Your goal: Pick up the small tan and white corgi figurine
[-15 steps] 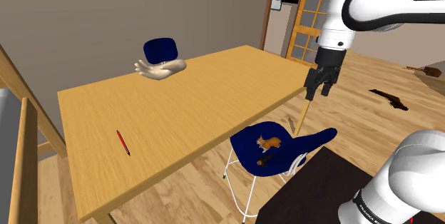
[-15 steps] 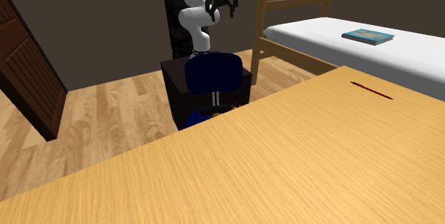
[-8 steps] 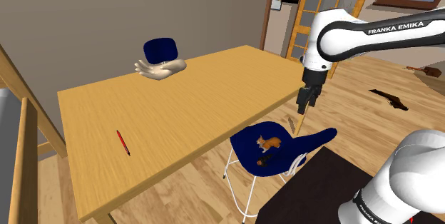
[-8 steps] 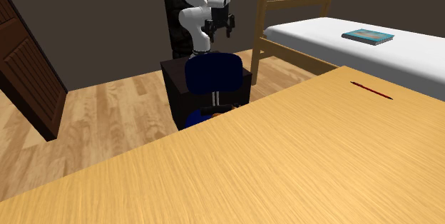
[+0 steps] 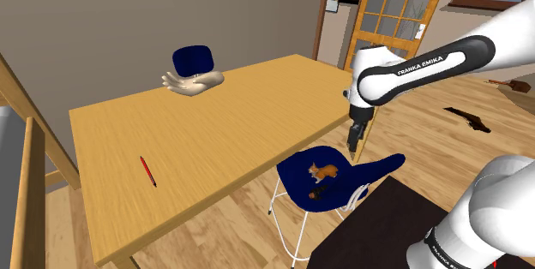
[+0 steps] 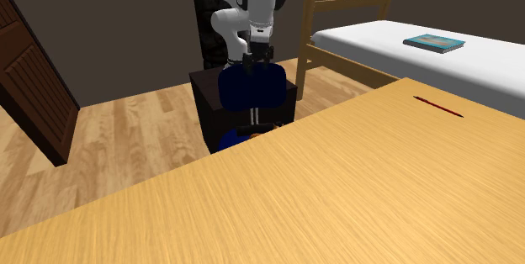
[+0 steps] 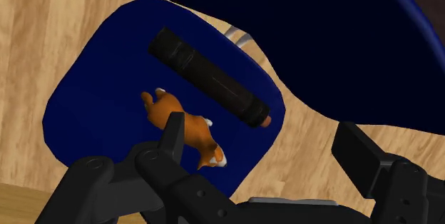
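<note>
So the gripper has its two black fingers standing apart with nothing between them. It hangs above a blue chair and points down toward the seat. In the shoulder view it sits over the far edge of the seat, close to the corner of the table, and looks clear of both.

Below it, the corgi figurine rests near the middle of the seat. It is orange-tan with white at the paws and muzzle. One finger overlaps it in the wrist view, but I judge that to be line of sight, not contact. A black flashlight lies on the same seat just beside the dog, apart from it.

As I read it, the task is at the approach — nothing is grasped and nothing is lifted. What remains is to centre the fingers over the dog, descend, close and raise it, staying off the flashlight and the chair's back.
</note>
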`<state>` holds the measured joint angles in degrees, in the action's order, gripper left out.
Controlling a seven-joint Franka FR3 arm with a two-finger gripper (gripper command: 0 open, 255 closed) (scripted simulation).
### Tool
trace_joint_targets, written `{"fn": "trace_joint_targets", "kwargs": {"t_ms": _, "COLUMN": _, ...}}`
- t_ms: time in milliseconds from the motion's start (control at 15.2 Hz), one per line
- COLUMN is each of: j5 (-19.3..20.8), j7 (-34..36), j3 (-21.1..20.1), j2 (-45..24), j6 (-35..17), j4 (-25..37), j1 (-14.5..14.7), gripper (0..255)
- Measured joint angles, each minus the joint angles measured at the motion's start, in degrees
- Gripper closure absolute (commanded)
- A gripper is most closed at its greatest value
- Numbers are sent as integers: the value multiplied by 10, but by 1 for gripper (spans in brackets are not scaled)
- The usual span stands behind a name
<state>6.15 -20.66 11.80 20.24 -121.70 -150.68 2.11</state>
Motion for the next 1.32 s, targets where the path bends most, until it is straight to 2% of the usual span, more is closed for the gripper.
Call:
{"fn": "trace_joint_targets", "kwargs": {"t_ms": 462, "j5": 29, "j7": -90, "j3": 18, "j2": -160, "j6": -139, "j4": 21, "j1": 6, "gripper": 0}}
{"fn": "trace_joint_targets", "kwargs": {"t_ms": 726, "j5": 38, "j7": -135, "j3": 17, "j2": -271, "j6": -216, "j4": 58, "j1": 7, "gripper": 0}}
{"fn": "trace_joint_targets", "kwargs": {"t_ms": 1122, "j5": 65, "j7": -188, "j3": 12, "j2": -415, "j6": -302, "j4": 123, "j1": -1, "gripper": 0}}
{"fn": "trace_joint_targets", "kwargs": {"t_ms": 1320, "j5": 76, "j7": -200, "j3": 8, "j2": -475, "j6": -330, "j4": 158, "j1": -1, "gripper": 0}}
